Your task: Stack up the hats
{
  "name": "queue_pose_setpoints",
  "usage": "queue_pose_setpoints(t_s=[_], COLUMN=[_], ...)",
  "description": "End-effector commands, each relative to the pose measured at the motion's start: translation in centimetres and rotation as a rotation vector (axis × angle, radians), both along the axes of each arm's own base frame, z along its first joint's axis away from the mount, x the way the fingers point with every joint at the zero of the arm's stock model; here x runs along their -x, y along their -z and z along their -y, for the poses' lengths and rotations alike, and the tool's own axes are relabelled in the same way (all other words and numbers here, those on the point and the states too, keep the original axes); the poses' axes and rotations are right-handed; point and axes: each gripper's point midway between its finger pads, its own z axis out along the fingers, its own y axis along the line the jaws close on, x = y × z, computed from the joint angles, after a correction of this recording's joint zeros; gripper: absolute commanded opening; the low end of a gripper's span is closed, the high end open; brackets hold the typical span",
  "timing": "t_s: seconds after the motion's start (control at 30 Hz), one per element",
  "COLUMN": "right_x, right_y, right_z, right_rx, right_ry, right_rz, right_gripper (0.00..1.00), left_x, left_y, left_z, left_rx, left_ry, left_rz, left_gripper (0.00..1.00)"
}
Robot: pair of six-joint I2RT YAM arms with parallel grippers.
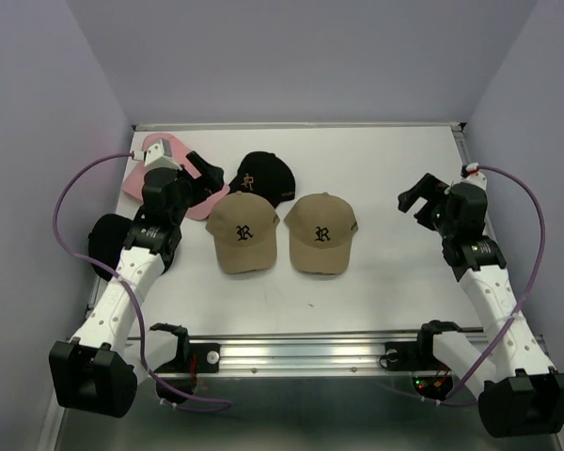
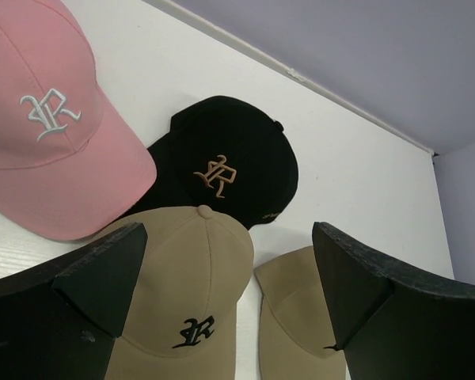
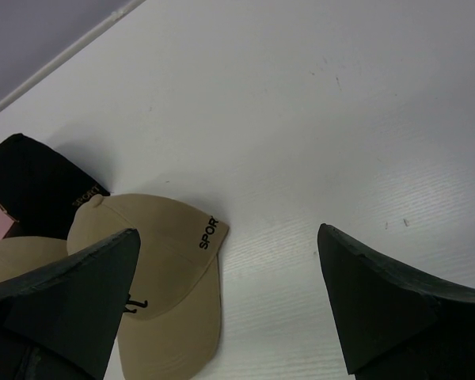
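Over the hats (image 1: 321,235) clustered on the worktop (image 1: 385,169), your left claw (image 2: 229,273) gapes empty, right claw (image 3: 229,269) likewise; grabbing the tan cap (image 2: 186,293) could drag the neighbouring black cap (image 2: 237,162) and pink cap (image 2: 39,134).

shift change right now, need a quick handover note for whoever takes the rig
Left end effector: open, empty, above the hats at back left.
Right end effector: open, empty, over the table to the right of the hats.
Hats: pink cap back left, black cap beside it, left tan cap and right tan cap side by side in front, second black cap at the left edge by the left arm.
Done: no stack visible.
Left: all the stacking.
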Motion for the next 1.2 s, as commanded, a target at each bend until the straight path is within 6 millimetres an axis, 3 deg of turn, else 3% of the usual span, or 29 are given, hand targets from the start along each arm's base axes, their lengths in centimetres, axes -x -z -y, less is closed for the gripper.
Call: queue_pose_setpoints(t_s=[0.0, 0.17, 0.33, 0.47, 0.83, 1.0, 1.1, 1.17], right_x=[-0.1, 0.7, 2.9, 4.6, 9.5, 10.2, 9.4, 8.5], right_y=[1.1, 3.6, 5.2, 8.8, 12.4, 13.2, 13.2, 12.8], right_z=[-0.7, -1.8, -6.8, -8.0, -12.3, -14.2, -14.9, -14.9], right_rx=[-0.053, -0.042, -0.124, -0.234, -0.481, -0.436, -0.369, -0.351], right_ry=[-0.014, -0.098, -0.426, -0.45, -0.571, -0.594, -0.583, -0.556], right_rz=[-0.016, -0.106, -0.175, -0.326, -0.443, -0.442, -0.444, -0.441], right_gripper=[1.0, 1.0, 1.0, 1.0, 1.0, 1.0, 1.0, 1.0], left_x=[0.2, 0.8, 1.0, 1.8, 4.2, 4.5, 4.6, 5.5], left_y=[0.0, 1.5, 1.6, 1.4, 1.7, 2.8, 3.7, 5.5], left_z=[0.3, 0.7, 1.0, 2.4, 3.3, 3.0, 2.7, 2.5], left_rx=[0.022, 0.032, 0.045, 0.088, 0.113, 0.094, 0.074, 0.052], left_ry=[0.001, 0.015, 0.018, 0.075, 0.121, 0.112, 0.096, 0.09], left_rz=[0.012, -0.021, -0.031, -0.043, -0.079, -0.12, -0.168, -0.256], left_gripper=[0.99, 0.99, 0.99, 0.99, 0.99, 0.99, 0.99, 0.99])
